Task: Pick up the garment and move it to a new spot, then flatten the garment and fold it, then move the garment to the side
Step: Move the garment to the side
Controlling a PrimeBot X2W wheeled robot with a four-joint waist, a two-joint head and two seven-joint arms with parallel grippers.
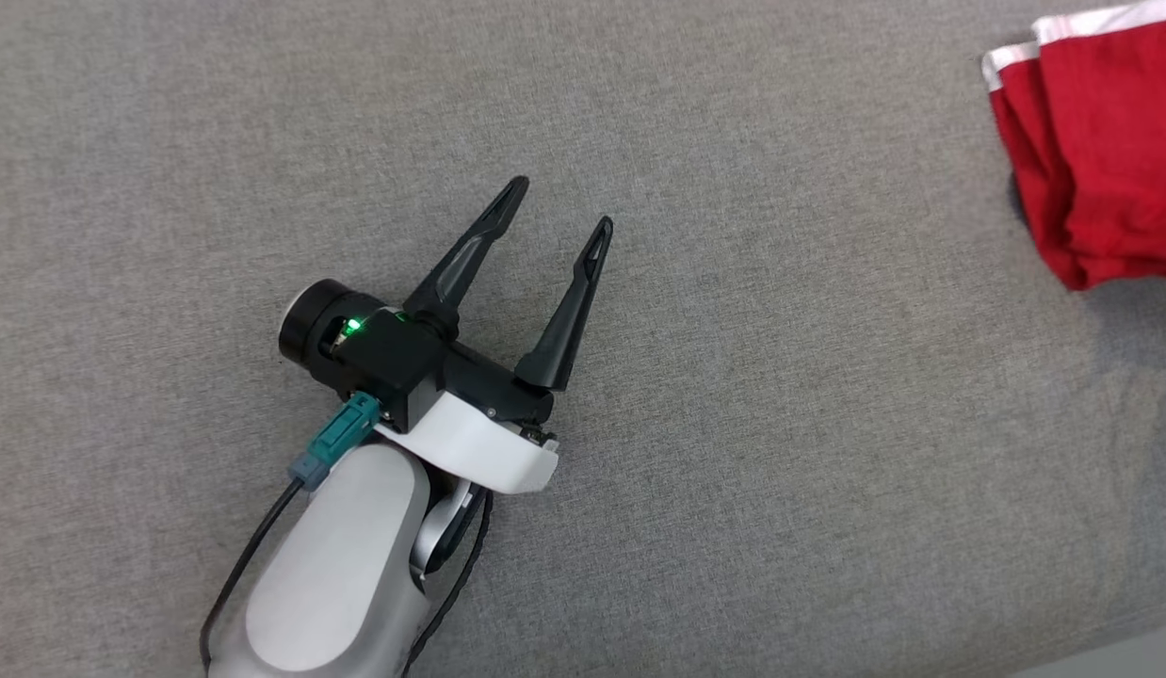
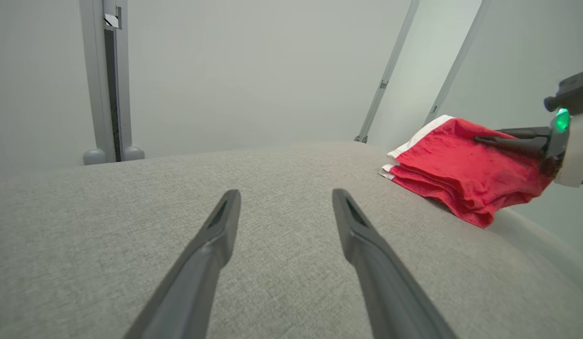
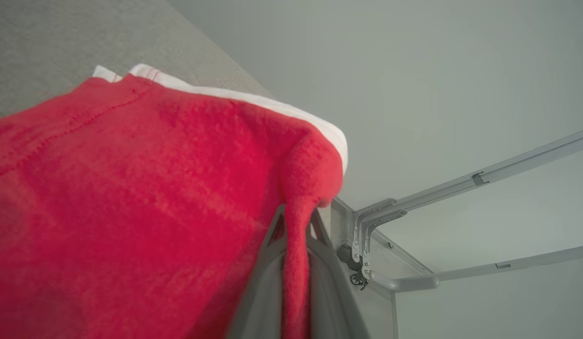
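Pinched by one thin fold in the right end effector (image 3: 297, 226), the folded red white-trimmed cloth garment (image 3: 131, 188) at the grey fabric counter's (image 1: 828, 424) far right edge may slip, unfold or fall off; the left end effector (image 1: 563, 204) gapes wide, empty.

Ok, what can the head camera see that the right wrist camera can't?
Head camera's extra: the left gripper, open and holding nothing, over the grey padded surface. Right wrist camera's extra: the right gripper shut on a fold of the red garment, with metal rails beyond. Shared: the red garment with its white trim, and the grey padded surface.
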